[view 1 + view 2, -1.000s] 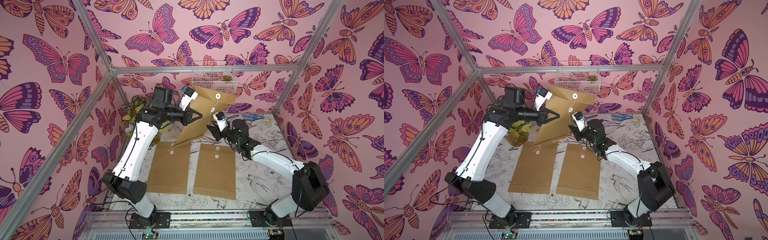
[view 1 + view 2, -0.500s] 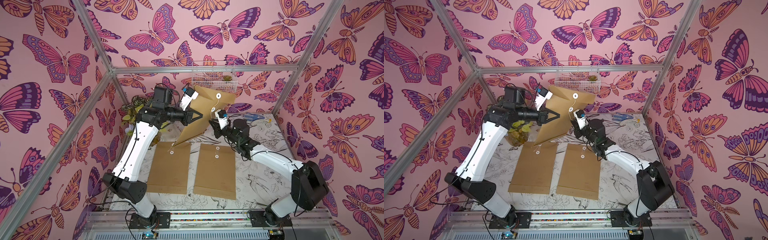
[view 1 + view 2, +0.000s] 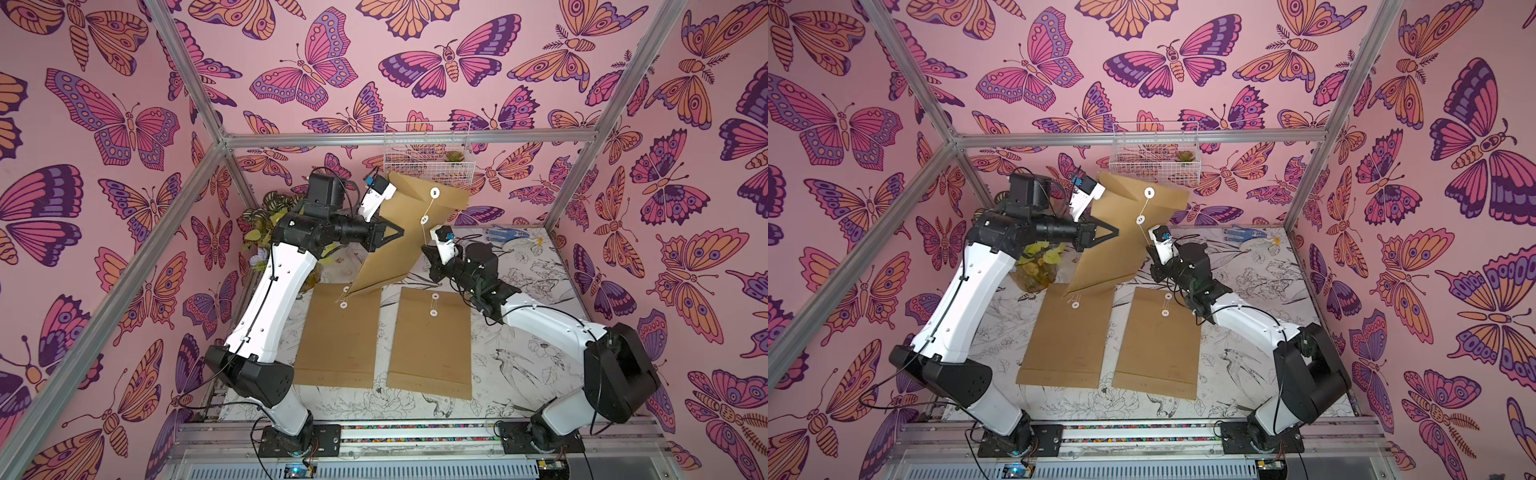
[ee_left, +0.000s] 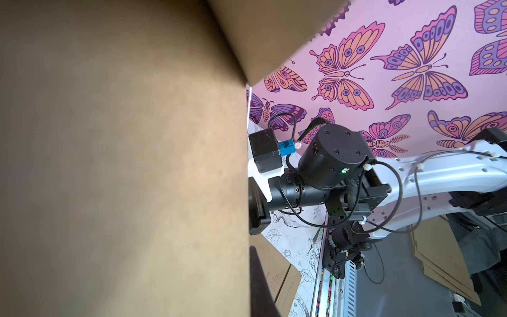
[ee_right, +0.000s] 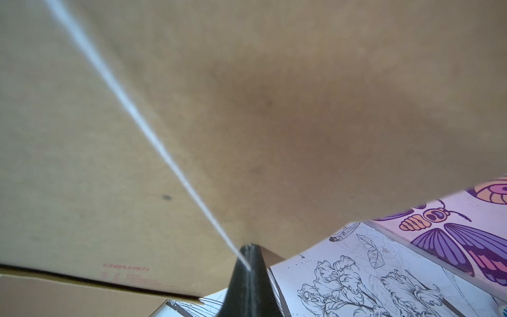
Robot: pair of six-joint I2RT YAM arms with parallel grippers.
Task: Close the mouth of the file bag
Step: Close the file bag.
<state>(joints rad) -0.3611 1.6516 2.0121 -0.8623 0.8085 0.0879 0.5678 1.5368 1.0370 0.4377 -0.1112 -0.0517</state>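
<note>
1. Holding the bag [image 3: 397, 257] up off the tabletop [image 3: 523, 349], our left claw [image 3: 401, 235] is pinched tight on its left edge.
2. Bag hangs tilted over the back middle of the tabletop, flap end up, near the basket [image 3: 428, 162].
3. Its low corner sits over the top end of the left flat bag [image 3: 336, 332]; we can't tell if they touch.
4. Our right claw [image 5: 248, 256] is closed on the white string [image 5: 153, 140], just right of the bag.
5. String runs taut from the claw tip up to the bag's buttons [image 3: 424, 219].
6. Right flat bag [image 3: 430, 336] lies beside the left one, apart, both toward the front edge.
</note>
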